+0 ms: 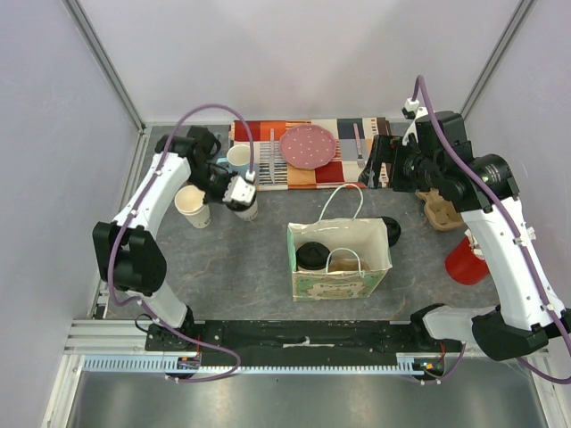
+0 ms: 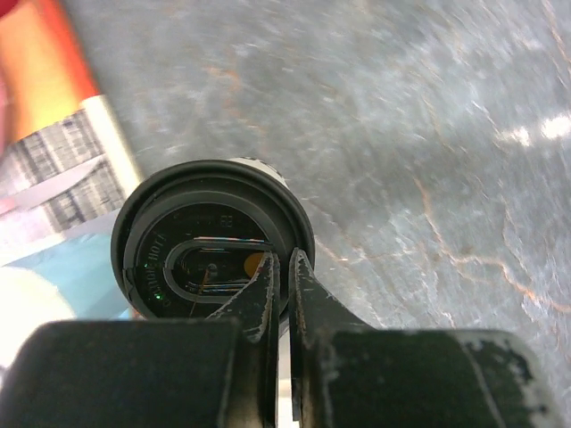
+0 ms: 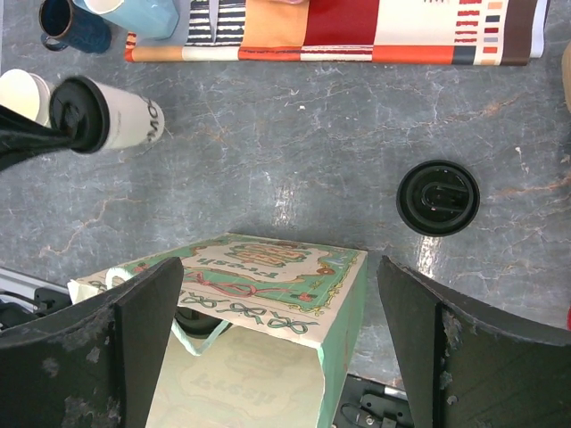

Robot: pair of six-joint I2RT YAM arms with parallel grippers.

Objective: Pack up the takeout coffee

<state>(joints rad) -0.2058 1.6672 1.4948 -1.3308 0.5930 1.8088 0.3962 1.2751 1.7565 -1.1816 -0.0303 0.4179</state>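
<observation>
A cream paper cup with a black lid (image 1: 247, 210) stands on the grey table left of the bag. My left gripper (image 1: 239, 193) is shut on the rim of its lid (image 2: 212, 241), with the fingertips (image 2: 268, 272) pinching the lid's near edge. The right wrist view shows this cup (image 3: 111, 114) too. A second cup (image 1: 192, 205), open and lidless, stands just to its left. A loose black lid (image 1: 390, 230) lies right of the bag and also shows in the right wrist view (image 3: 437, 196). My right gripper (image 1: 382, 165) is open and empty, high above the bag (image 3: 268, 285).
The green-and-cream paper bag (image 1: 379, 259) stands open at the centre, with a black-lidded cup (image 1: 312, 256) inside. A striped cloth (image 1: 268, 169), pink plate (image 1: 309, 145) and mugs (image 1: 237, 157) are at the back. A cardboard carrier (image 1: 439, 210) and a red cup (image 1: 464, 260) are at the right.
</observation>
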